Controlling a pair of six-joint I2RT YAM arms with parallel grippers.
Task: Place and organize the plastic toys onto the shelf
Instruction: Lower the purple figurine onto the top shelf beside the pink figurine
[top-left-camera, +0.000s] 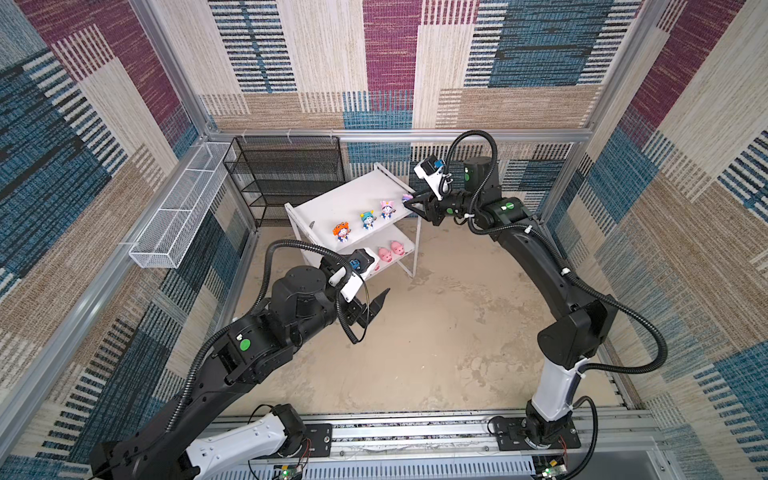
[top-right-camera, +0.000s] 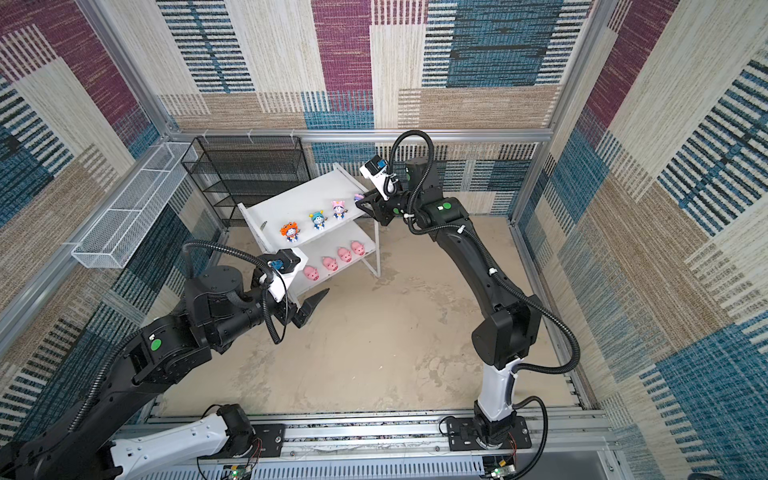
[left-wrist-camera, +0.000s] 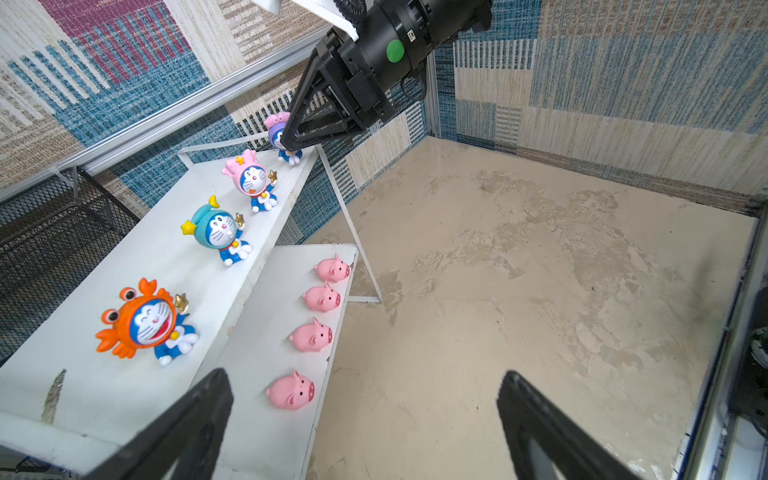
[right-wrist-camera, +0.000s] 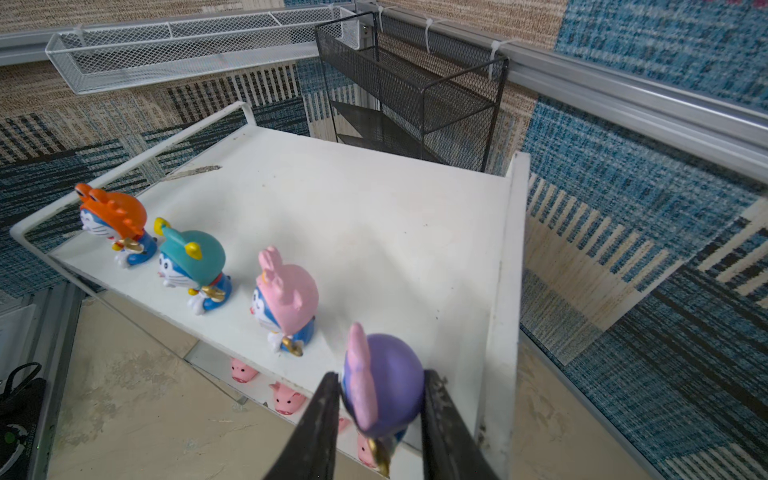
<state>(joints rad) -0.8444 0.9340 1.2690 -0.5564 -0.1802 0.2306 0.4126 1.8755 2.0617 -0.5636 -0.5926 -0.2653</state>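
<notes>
Plastic toys stand in two rows on the white two-tier shelf (top-left-camera: 328, 203), which sits on the tan table (top-left-camera: 436, 332) toward the back wall. Along the front edge of the top board, running left to right in both top views, are the orange crab-hooded figurine (left-wrist-camera: 145, 320), the teal-hooded figurine (left-wrist-camera: 218, 230) and the pink-hooded figurine (left-wrist-camera: 251, 180). All three are upright, set apart from one another, with their faces turned to the front.

The purple-hooded figurine (right-wrist-camera: 386, 382) comes fourth in that line, at the board's right end just beside the white side rail. The right hand (right-wrist-camera: 380, 386) is closed on it, one finger pressed to each side of the hood, and reaches in from the shelf's right end. The figurine's feet are level with the board's front edge; whether they rest on the board cannot be told.

On the lower board the four pink pigs (left-wrist-camera: 322, 297) lie in a row near the front edge, spaced apart, snouts to the front.

The left hand (left-wrist-camera: 365, 378) has its jaws spread wide with nothing between them. It hovers over the table in front of the shelf's left end, clear of the toys.

A black mesh rack (top-left-camera: 286, 174) stands behind the shelf to the left, and a long white wire basket (top-left-camera: 178, 212) hangs on the left wall.
</notes>
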